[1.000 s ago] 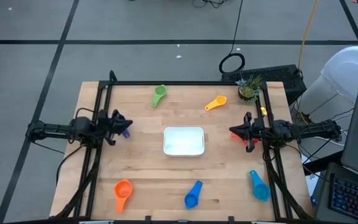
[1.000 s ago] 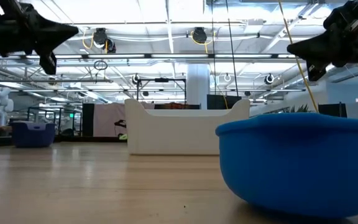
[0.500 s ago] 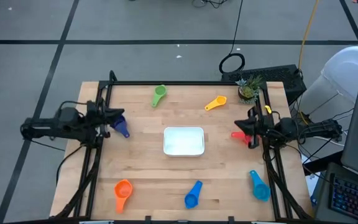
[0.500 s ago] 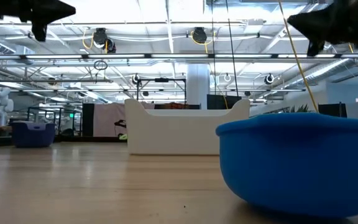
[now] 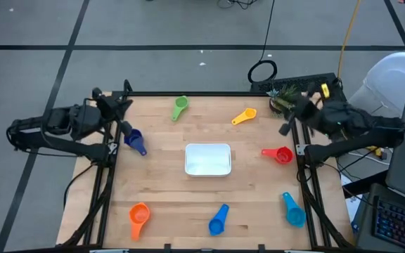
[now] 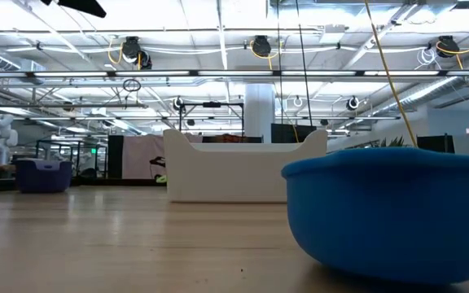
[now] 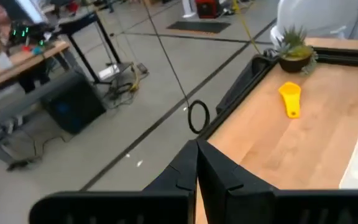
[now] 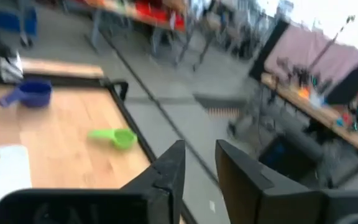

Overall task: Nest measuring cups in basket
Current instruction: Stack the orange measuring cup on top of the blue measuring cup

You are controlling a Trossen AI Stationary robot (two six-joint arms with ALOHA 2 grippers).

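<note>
Both arms have drawn back from the basket [image 5: 207,159] over the last second. They are now raised over the table's [image 5: 167,190] side edges, and the cups they were covering are lying exposed.

- Basket: lying at mid-table, long axis running from one arm's side to the other. In the low view it is showing as a white wall [image 6: 243,172].
- Red cup [image 5: 278,154]: just right of the basket, long axis in line with it, handle pointing at the basket.
- Dark blue cup [image 5: 134,140]: left of the basket, lying obliquely, handle angling toward the basket's near left.
- Green cup [image 5: 180,107]: beyond the basket's far left corner, bowl on the end away from it.
- Yellow cup [image 5: 244,116]: beyond the far right corner, handle slanting toward the basket.
- Orange cup [image 5: 139,216]: well apart on the near left, handle pointing away from the basket.
- Mid-blue cup [image 5: 219,219]: on the near side, handle pointing toward the basket.
- Light blue cup [image 5: 292,209]: on the near right, handle end toward the basket.
- Left gripper [image 7: 196,177]: hanging off the far left, beyond the dark blue cup, fingers pressed together, carrying nothing.
- Right gripper [image 8: 201,165]: hanging off the far right near the potted plant [image 5: 281,100], jaws showing a narrow gap, carrying nothing.
</note>
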